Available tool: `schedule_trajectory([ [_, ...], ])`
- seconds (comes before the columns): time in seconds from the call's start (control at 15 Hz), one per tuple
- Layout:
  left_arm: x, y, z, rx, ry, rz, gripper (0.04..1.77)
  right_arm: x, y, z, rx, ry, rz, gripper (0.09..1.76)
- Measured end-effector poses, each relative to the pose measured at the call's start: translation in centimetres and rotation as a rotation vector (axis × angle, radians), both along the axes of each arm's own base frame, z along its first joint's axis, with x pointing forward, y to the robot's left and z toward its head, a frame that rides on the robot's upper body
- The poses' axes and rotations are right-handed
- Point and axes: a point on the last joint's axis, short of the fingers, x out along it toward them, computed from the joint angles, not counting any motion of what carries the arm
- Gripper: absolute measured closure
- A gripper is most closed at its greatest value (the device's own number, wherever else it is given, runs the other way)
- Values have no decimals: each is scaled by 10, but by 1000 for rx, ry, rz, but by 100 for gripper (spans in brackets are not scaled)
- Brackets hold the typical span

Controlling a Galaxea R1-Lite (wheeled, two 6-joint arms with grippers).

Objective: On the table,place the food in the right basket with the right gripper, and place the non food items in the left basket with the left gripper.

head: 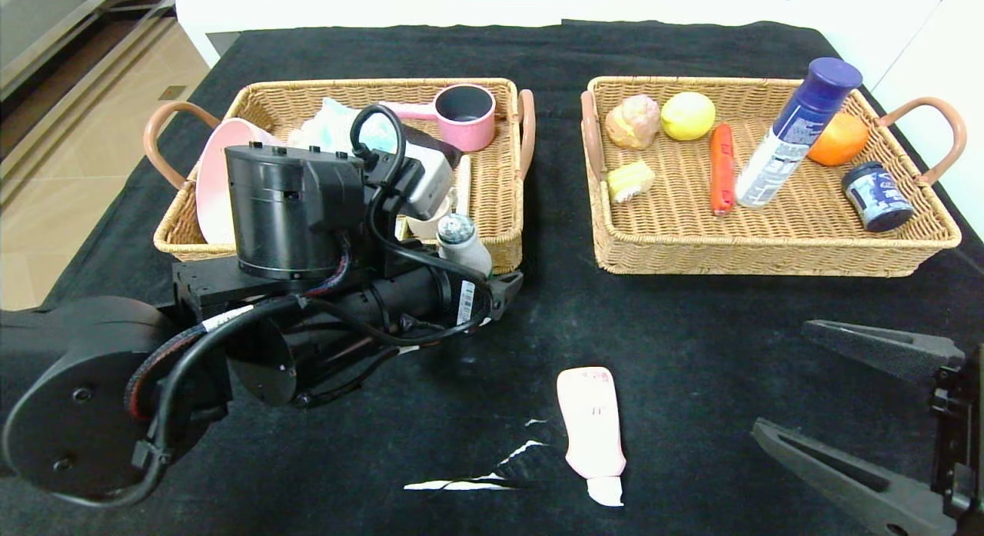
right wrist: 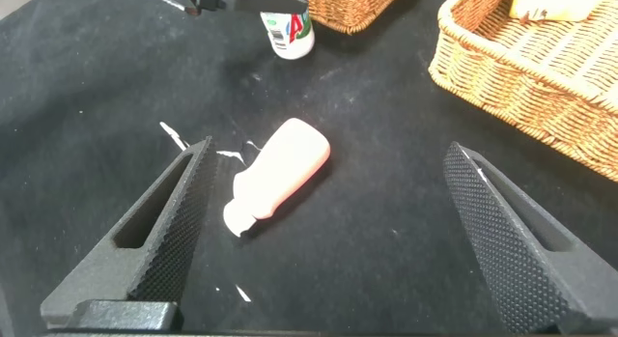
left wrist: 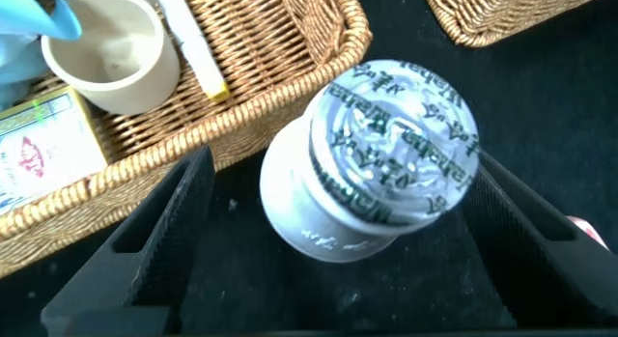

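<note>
Small white bottle (left wrist: 372,154) stands upright before left basket (head: 492,244) — pink tube (head: 590,428) flat, seemingly capped.

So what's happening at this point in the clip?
The robot is sorting items into two wicker baskets. The left gripper hangs open around a small white bottle standing on the table just in front of the left basket, its fingers either side and not closed. The right gripper waits open above the pink tube lying on the cloth. The right basket already holds the sausage stick and spray can.
</note>
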Motion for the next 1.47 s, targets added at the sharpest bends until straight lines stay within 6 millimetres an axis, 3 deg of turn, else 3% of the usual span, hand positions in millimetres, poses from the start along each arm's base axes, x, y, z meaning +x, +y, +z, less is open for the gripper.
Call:
schedule_trajectory([
  [0.13, 2, -2, 0, 0, -1, 1, 9, 0, 0, 0, 0, 0, 0, 14],
  [0.4, 5, -2, -1, 2, 0, 9, 70, 0, 0, 0, -1, 1, -1, 14],
  [0.53, 6, -2, -2, 4, 4, 12, 88, 0, 0, -1, -2, 3, 0, 14],
  [1.47, 7, -2, -2, 11, 3, 20, 93, -1, -1, 0, 0, 0, 1, 14],
])
